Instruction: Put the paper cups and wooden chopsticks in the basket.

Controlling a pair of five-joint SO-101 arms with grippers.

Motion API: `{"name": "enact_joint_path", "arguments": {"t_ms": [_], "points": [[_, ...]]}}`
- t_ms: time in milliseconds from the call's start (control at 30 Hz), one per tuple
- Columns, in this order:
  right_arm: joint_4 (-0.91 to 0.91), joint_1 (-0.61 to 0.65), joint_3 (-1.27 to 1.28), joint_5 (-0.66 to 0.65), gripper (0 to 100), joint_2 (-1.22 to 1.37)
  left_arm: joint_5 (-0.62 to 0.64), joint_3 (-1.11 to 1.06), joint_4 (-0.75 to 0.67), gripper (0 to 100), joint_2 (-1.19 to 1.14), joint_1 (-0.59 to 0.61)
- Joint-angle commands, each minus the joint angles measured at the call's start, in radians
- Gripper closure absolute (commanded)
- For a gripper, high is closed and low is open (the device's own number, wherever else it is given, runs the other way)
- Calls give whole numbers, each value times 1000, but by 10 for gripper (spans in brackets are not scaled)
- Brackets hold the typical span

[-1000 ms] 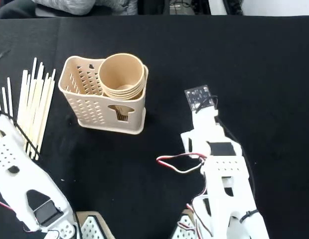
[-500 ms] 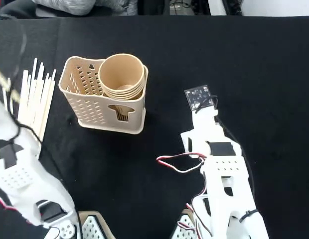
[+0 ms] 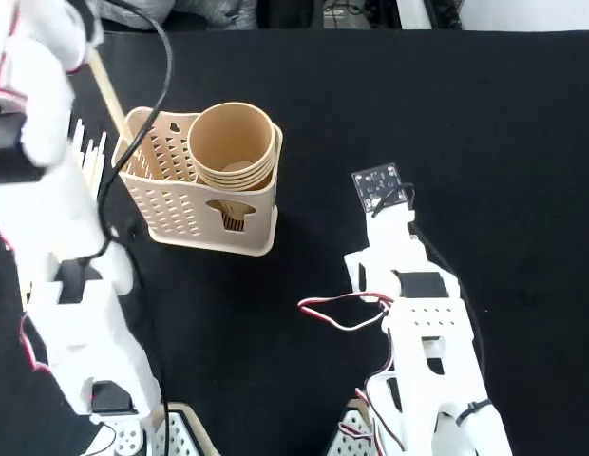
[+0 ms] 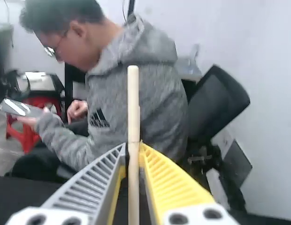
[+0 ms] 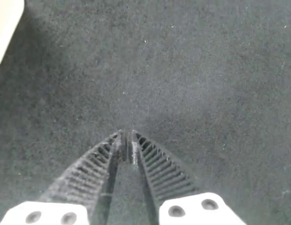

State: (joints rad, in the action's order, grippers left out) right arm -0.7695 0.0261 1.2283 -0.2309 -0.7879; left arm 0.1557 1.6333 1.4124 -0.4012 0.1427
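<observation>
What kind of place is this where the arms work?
Probably an office or lab: robot arms at a black-covered table, with an office chair and a white wall behind.

**Beige, tan and pale wood on black**

The basket (image 3: 195,209) is showing plain beige, its walls patterned with rows of small slots. The paper cups (image 3: 233,142) are showing kraft tan. The chopstick (image 4: 133,103) and the loose chopsticks (image 3: 90,152) are showing pale wood. The table (image 3: 446,104) is showing flat black. The left gripper (image 4: 132,147) is showing one grey and one yellow ribbed finger, and the right gripper (image 5: 126,139) dark ribbed ones. The left arm (image 3: 81,332) and right arm (image 3: 429,328) are showing white.
</observation>
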Motion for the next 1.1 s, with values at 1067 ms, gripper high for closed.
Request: {"name": "enact_joint_path", "arguments": {"t_ms": [1067], "points": [[18, -12, -12, -11, 970, -5, 75, 33, -81, 974, -195, -24]]}}
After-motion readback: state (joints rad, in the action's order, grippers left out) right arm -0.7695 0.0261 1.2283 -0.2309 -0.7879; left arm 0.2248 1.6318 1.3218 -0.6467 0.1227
